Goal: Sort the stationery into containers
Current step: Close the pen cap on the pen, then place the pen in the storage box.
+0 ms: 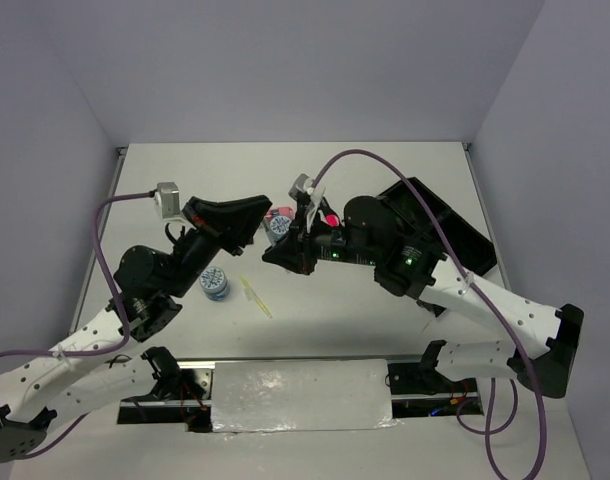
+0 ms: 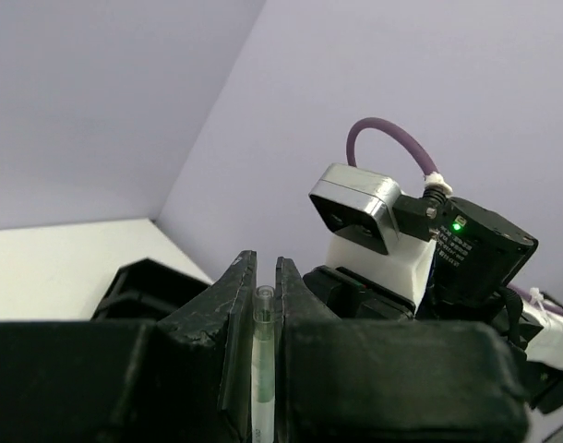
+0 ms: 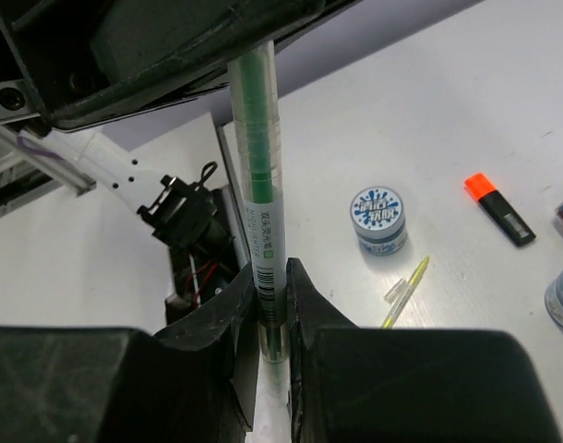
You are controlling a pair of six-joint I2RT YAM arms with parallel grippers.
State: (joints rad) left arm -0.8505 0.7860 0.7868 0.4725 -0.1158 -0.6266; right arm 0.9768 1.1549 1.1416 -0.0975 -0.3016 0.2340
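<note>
A green highlighter pen (image 3: 261, 185) with a clear cap (image 2: 264, 305) is held in the air between both arms. My left gripper (image 2: 266, 268) is shut on one end, and my right gripper (image 3: 270, 272) is shut on the other. In the top view the two grippers, left (image 1: 257, 215) and right (image 1: 277, 255), meet over the table's middle and hide the pen. On the table lie a blue-white disc (image 1: 214, 283), a thin yellow pen (image 1: 255, 297), an orange-ended marker (image 3: 499, 209) and a second disc (image 1: 278, 225). The black organiser tray (image 1: 465, 235) sits at the right, partly under the right arm.
A pink item (image 1: 330, 219) shows behind the right wrist. A foil-covered panel (image 1: 300, 395) lies between the arm bases at the near edge. Grey walls close the table on three sides.
</note>
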